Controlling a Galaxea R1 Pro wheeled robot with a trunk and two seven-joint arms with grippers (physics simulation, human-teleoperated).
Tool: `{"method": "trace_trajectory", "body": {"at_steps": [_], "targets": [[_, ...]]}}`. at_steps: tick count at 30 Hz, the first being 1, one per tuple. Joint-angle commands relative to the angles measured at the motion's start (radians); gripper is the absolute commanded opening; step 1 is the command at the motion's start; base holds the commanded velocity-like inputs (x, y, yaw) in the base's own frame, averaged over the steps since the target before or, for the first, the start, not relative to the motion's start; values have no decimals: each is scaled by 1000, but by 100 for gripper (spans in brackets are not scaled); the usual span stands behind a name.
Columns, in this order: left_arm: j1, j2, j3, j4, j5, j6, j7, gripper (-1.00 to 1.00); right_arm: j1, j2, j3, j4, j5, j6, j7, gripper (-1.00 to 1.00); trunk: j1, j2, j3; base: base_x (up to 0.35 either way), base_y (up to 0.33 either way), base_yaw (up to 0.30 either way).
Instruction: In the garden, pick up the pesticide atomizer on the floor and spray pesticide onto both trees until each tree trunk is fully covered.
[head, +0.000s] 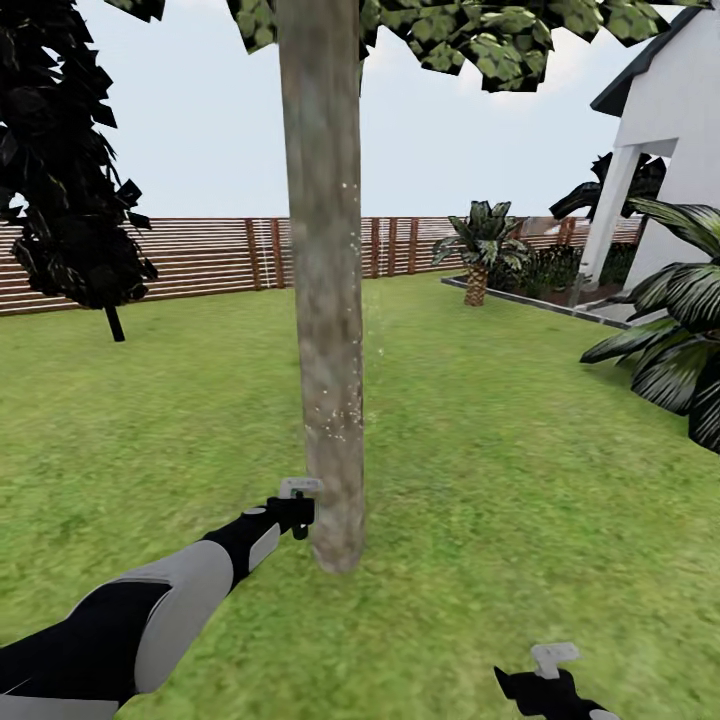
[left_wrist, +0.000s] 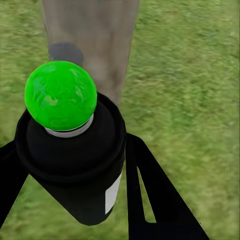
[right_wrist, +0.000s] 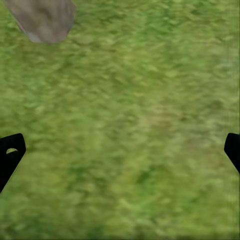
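The pesticide atomizer (left_wrist: 75, 150) sits clamped between the left gripper's (left_wrist: 70, 170) two dark fingers (left_wrist: 150, 190), a black body with one bright green round cap pointing out ahead of the gripper; its lower end is in view just above the bottom frame edge. Straight ahead of that cap, and close, stands the tree trunk (left_wrist: 90, 45), blurred in the left wrist view and cropped at the top. From the head view, the left gripper (head: 295, 510) is just beside the trunk (head: 325, 300) near its base, though the atomizer itself is too small and hidden there to make out. One trunk is in sight, mottled grey-brown, with fine pale specks scattered along its right side; its canopy (head: 480, 35) is cut off by the top edge. The right gripper (head: 548, 678) hangs low, well apart from the trunk, partly cropped at the bottom; in its wrist view its two fingertips (right_wrist: 11, 152) stand wide apart with nothing between them, over lawn (right_wrist: 130, 125). Beyond lie one slatted wooden fence (head: 200, 255), one dark conifer (head: 60, 170), two palm-like plants (head: 482, 245) and a white house (head: 670, 140), cropped at the right edge.
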Motion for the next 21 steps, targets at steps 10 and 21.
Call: {"method": "trace_trajectory", "body": {"at_steps": [10, 21], "targets": [[-1, 0, 0, 1, -2, -2, -3, -100, -2, 0, 7, 5, -11, -7, 8, 100, 0, -1, 2, 0, 238, -225], [-1, -1, 0, 1, -2, -2, -3, -100, -2, 0, 7, 5, -11, -7, 9, 100, 0, -1, 6, -49, 211, -199]]}}
